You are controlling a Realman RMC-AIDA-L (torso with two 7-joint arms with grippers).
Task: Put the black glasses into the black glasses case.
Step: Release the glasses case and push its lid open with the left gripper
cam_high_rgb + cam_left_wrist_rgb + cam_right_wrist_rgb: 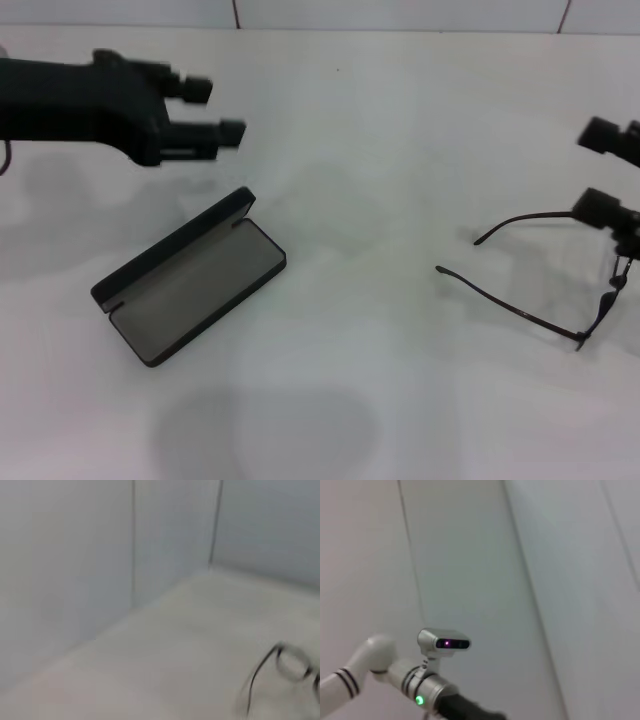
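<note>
- Black glasses (545, 270) sit far right on the white table (400, 400), temples unfolded, well apart from the open black glasses case (190, 282).
- Right gripper (608, 170) by the frame, fingers parted, nothing gripped; a thin rim could slip or tip.
- Left gripper (215, 110) hovers above the case, fingers spread, empty.
- Unfolded temples may catch on the case rim.

Black glasses case (190, 280) open, grey-lined, black glasses (545, 270) well apart, temples unfolded
</note>
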